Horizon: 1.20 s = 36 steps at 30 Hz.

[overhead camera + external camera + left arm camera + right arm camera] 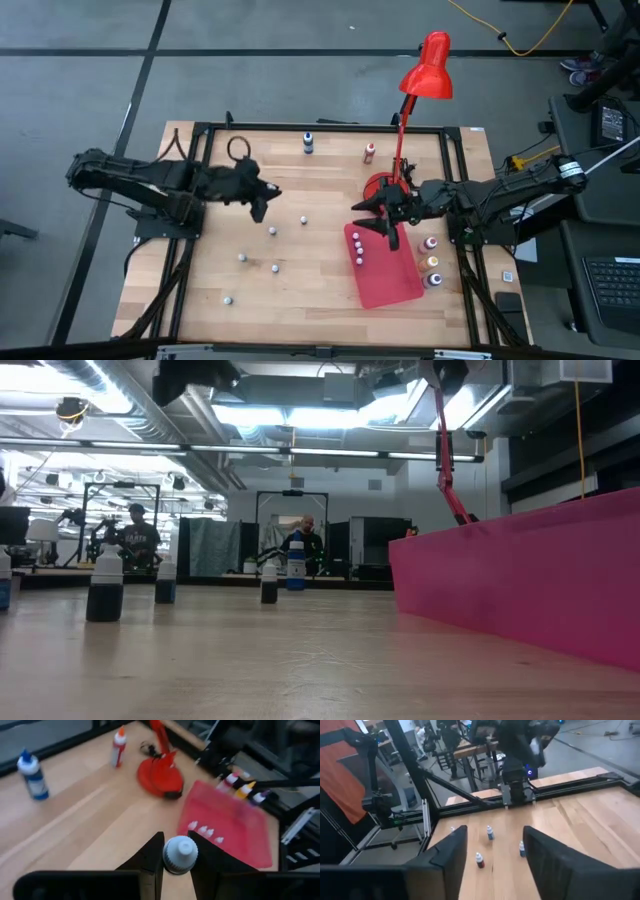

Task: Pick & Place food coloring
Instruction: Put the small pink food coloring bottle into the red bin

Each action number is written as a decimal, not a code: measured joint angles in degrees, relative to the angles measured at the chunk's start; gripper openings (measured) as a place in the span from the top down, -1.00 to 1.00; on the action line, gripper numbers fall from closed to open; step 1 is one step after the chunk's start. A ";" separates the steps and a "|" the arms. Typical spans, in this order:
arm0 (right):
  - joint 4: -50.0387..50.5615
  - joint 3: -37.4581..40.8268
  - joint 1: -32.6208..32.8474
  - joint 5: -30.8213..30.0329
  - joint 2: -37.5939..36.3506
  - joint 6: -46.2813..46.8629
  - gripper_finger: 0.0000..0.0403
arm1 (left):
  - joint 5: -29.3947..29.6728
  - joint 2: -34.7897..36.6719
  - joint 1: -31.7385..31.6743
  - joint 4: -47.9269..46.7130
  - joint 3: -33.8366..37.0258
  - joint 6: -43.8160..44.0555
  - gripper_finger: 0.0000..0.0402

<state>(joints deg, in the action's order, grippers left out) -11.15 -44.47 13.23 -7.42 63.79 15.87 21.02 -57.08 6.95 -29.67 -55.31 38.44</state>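
Note:
My left gripper (262,203) hangs over the table's left-middle, shut on a tiny whitish food coloring bottle (180,855). Other tiny bottles stand loose on the wood (272,232), and a row of them (357,247) stands in the shallow red tray (388,272). Three coloured bottles (432,262) stand beside the tray's right edge. A blue bottle (308,143) and a red one (369,152) stand at the far side. My right gripper (377,218) hovers open above the tray's far left corner, nothing between its fingers (451,855). My left gripper pinches the tiny bottle between its two fingertips (150,860), just below the pale cap (181,849). The fingers slant down toward the table's right side. The bottle is lifted clear of the wood; its body is hidden behind the cap and fingers.
A red desk lamp stands on its round base (385,187) at the far right, its shade (430,68) beyond the table's far edge. A black frame (320,128) rims the table. Bare wood lies between the two grippers. People stand in the room behind.

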 joint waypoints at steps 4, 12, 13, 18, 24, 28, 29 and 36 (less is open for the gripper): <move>0.14 0.00 0.34 0.04 0.20 -11.03 -0.12 | -7.11 -1.33 -4.13 2.81 -3.04 -1.71 0.68; 0.01 -1.91 0.52 -3.50 0.33 -34.51 -0.23 | -22.66 -4.88 -8.85 7.17 -6.76 0.41 0.68; -0.02 -2.59 0.48 -3.55 0.61 -36.50 -0.23 | -24.55 -5.47 -9.22 8.35 -7.01 0.67 0.68; 0.19 -5.96 -0.93 -3.45 2.84 -38.51 -0.30 | -32.23 -7.90 -10.38 11.19 -7.37 2.32 0.68; 0.41 -10.01 -1.22 -1.74 7.47 -39.08 -0.42 | -36.98 -10.68 -10.50 12.23 -7.37 4.30 0.68; 1.05 -13.40 -1.25 -0.19 11.45 -40.24 -0.49 | -39.13 -11.83 -10.50 14.50 -7.35 4.35 0.68; 1.64 -14.42 -1.25 -0.09 12.48 -40.62 -0.51 | -39.61 -11.94 -10.50 15.03 -7.37 4.39 0.68; 10.04 -23.57 -2.27 0.09 18.97 -41.64 -0.53 | -43.56 -12.11 -10.88 17.04 -7.37 5.93 0.68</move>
<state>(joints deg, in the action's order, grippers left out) -1.11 -68.04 10.96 -7.33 82.75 -25.77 -22.54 -69.19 -3.92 -12.64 -62.67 44.37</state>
